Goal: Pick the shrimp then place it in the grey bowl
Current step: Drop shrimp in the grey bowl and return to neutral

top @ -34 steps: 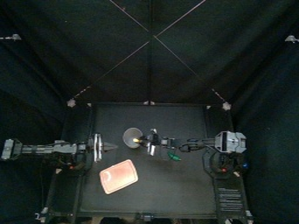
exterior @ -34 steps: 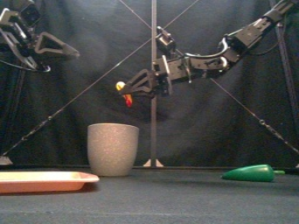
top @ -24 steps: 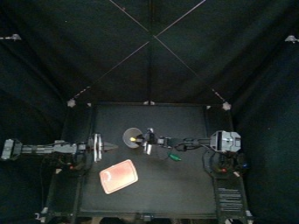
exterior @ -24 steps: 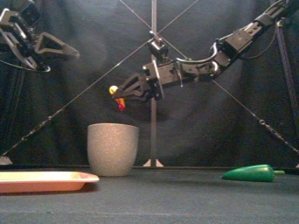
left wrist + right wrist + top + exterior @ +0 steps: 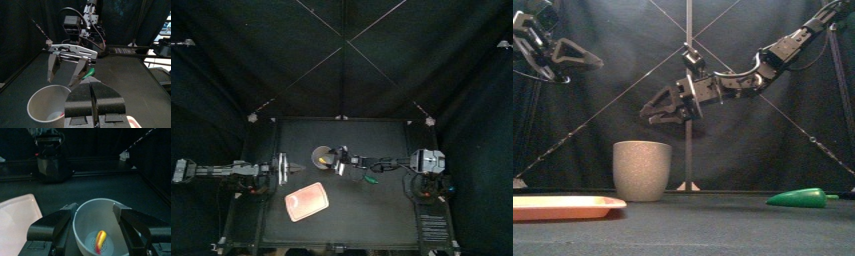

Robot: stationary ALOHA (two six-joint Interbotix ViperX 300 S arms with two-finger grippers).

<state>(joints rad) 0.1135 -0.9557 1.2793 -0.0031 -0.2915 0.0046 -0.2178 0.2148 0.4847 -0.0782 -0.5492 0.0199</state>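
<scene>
Shrimp in the grey bowl: placement judged done, only the clearing of the arm left.
The pink tray [image 5: 560, 207] lies at the table's left. The left gripper [image 5: 93, 87] rests high on that side, jaws pressed together on nothing. The grey bowl [image 5: 641, 170] stands upright near the tray, with the shrimp [image 5: 100, 241] lying on its floor. The right gripper [image 5: 651, 113] hangs above the bowl, jaws spread and empty. A green toy [image 5: 796, 198] lies well apart at the right.
</scene>
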